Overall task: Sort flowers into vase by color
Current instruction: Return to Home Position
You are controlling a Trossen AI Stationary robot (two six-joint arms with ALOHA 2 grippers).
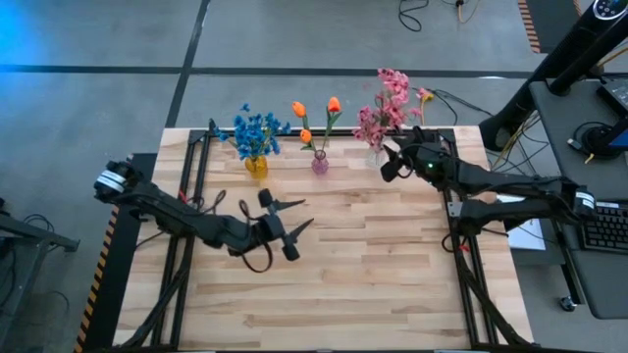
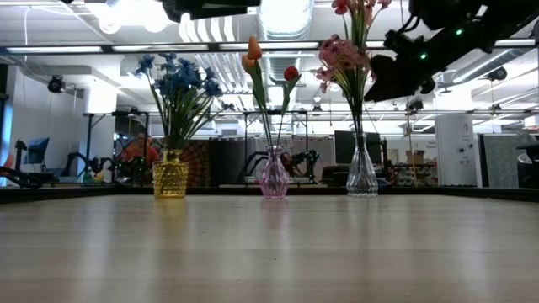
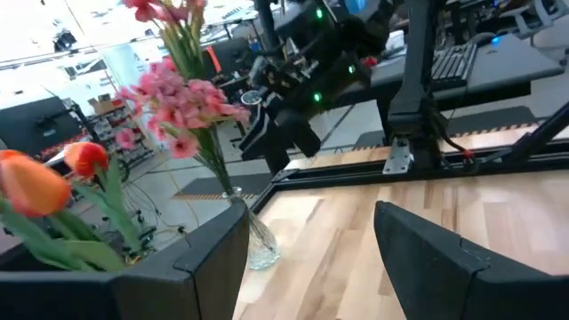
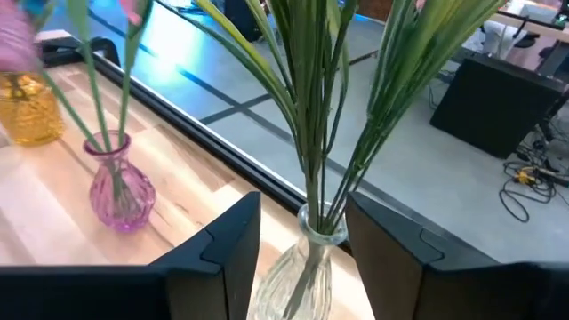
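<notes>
Right gripper: fingers apart, empty, just beside clear vase | pink flowers: in that vase, table's far edge | left gripper: spread wide, mid-table | risk, I'd say: pulling back could snag stems and tip the vase.

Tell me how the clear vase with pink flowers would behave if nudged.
Probably tippy: the clear vase has a narrow neck and small base under tall pink flowers. It looks like glass, so likely slick and breakable. The open right gripper sits close to its neck; the left gripper is moving over mid-table.
</notes>
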